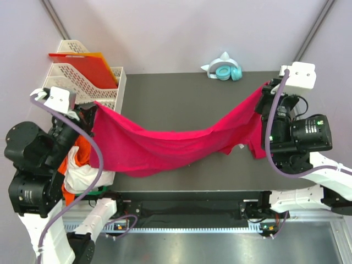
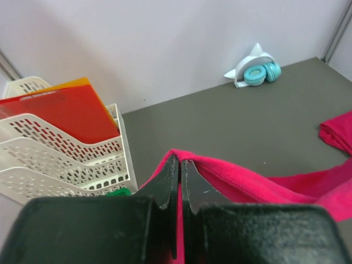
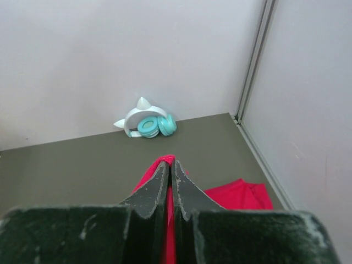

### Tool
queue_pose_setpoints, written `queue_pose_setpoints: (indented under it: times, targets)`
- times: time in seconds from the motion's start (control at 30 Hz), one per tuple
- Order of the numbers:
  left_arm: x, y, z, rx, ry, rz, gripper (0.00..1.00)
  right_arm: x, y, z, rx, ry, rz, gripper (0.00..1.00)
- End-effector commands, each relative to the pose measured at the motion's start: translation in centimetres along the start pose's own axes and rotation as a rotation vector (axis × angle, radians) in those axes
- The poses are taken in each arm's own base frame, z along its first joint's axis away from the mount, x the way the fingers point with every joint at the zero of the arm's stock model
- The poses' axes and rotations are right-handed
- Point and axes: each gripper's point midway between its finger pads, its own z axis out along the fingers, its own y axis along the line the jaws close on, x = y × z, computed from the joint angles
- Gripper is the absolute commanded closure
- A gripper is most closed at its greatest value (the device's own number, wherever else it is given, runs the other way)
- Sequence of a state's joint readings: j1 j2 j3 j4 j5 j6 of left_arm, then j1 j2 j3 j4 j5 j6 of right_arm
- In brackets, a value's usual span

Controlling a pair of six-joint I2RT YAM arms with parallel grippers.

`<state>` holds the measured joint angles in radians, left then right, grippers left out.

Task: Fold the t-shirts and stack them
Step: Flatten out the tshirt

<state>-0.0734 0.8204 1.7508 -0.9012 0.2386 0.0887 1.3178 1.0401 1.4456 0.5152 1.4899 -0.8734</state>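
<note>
A crimson-pink t-shirt (image 1: 165,146) hangs stretched between both arms above the dark table (image 1: 176,93), sagging in the middle. My left gripper (image 1: 93,108) is shut on its left edge; in the left wrist view the cloth (image 2: 247,179) folds over the closed fingertips (image 2: 180,160). My right gripper (image 1: 264,91) is shut on the right edge; in the right wrist view the cloth (image 3: 168,160) shows at the tips of the gripper (image 3: 169,164), and more shirt (image 3: 239,195) hangs below. A small white label (image 1: 240,147) shows near the right end.
White stacked paper trays (image 1: 82,82) with red-orange plastic sheets (image 1: 82,66) stand at the back left. Teal headphones on a white stand (image 1: 223,70) sit at the back centre. White and orange cloth (image 1: 82,173) is bunched by the left arm's base.
</note>
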Motion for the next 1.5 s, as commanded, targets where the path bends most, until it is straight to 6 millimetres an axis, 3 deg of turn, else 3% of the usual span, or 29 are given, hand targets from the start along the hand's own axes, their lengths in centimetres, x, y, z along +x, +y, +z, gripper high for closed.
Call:
queue_pose_setpoints:
  times: [0.0,0.1,0.13,0.27,0.3,0.33,0.4,0.43,0.47,0.73,0.83,0.9,1.0,1.03,1.1,1.13,1.17,1.2,1.23,1.27,1.3,1.33,1.37,1.43,1.47]
  targets:
    - [0.2,-0.5,1.8,0.043,0.006,-0.042,1.00,-2.2,-2.0,0.2,0.043,0.016,0.074,1.00]
    - [0.3,0.7,4.1,0.011,0.050,-0.054,1.00,-3.8,-1.9,0.8,0.063,-0.007,0.043,1.00]
    - [0.4,1.2,4.5,-0.013,0.061,-0.054,1.00,-3.8,-1.2,1.0,0.065,-0.019,0.019,1.00]
    - [1.2,2.8,6.9,-0.073,0.089,-0.066,1.00,-4.0,-2.0,2.6,0.161,-0.037,-0.026,1.00]
    - [1.7,3.3,8.1,-0.086,0.112,-0.071,1.00,-4.6,-2.0,3.1,0.166,-0.060,0.034,1.00]
    - [2.0,3.6,8.6,-0.099,0.123,-0.072,1.00,-4.1,-1.2,3.6,0.156,-0.050,-0.064,1.00]
    - [3.2,4.7,10.3,-0.136,0.162,-0.073,1.00,-4.4,-0.8,5.0,0.117,-0.058,-0.060,1.00]
    - [3.3,5.0,10.9,-0.147,0.162,-0.072,1.00,-3.8,0.1,6.0,0.111,-0.047,-0.071,1.00]
    - [3.6,5.4,11.4,-0.163,0.169,-0.070,1.00,-3.6,-0.3,7.0,0.136,-0.045,-0.025,1.00]
    - [6.8,7.0,16.3,-0.200,0.241,-0.085,1.00,0.7,3.4,11.9,0.023,0.048,-0.052,1.00]
    - [7.8,6.6,17.6,-0.181,0.264,-0.093,1.00,2.5,4.0,13.5,0.020,0.102,-0.016,1.00]
    - [7.8,5.8,17.8,-0.145,0.263,-0.097,1.00,3.5,4.5,13.5,0.006,0.124,-0.004,1.00]
    - [7.3,5.3,17.5,-0.136,0.237,-0.086,1.00,4.3,4.2,13.8,0.022,0.134,-0.017,1.00]
    - [7.4,5.5,17.7,-0.143,0.238,-0.080,1.00,5.1,3.7,15.0,0.050,0.150,-0.033,1.00]
    - [7.4,6.0,19.6,-0.144,0.247,-0.070,1.00,4.9,3.4,16.5,0.035,0.164,0.010,1.00]
    - [7.2,6.4,20.5,-0.150,0.245,-0.055,1.00,5.9,2.2,18.8,0.086,0.181,0.010,1.00]
    - [6.8,6.9,22.6,-0.153,0.237,-0.045,1.00,4.4,1.6,19.8,0.101,0.153,0.069,1.00]
    - [6.3,7.2,23.8,-0.152,0.224,-0.036,1.00,4.4,1.4,21.0,0.108,0.157,0.085,1.00]
    - [5.8,7.6,25.1,-0.158,0.214,-0.021,1.00,5.9,1.1,23.8,0.149,0.179,0.073,1.00]
    - [3.9,8.3,27.6,-0.168,0.166,-0.013,1.00,2.2,0.8,24.0,0.148,0.103,0.123,1.00]
    - [2.7,8.3,28.6,-0.166,0.142,-0.012,1.00,3.1,1.7,26.1,0.163,0.105,0.099,1.00]
    - [1.6,8.8,29.2,-0.195,0.121,-0.003,1.00,1.4,1.7,26.0,0.156,0.057,0.124,1.00]
    - [-1.7,9.6,30.3,-0.240,0.021,0.015,1.00,-1.2,1.6,26.0,0.162,-0.029,0.158,1.00]
    - [-5.8,8.0,30.7,-0.244,-0.118,0.088,1.00,-3.7,2.4,24.8,0.160,-0.103,0.101,1.00]
    - [-5.5,7.6,30.4,-0.259,-0.113,0.102,1.00,-5.1,2.4,24.4,0.177,-0.149,0.102,1.00]
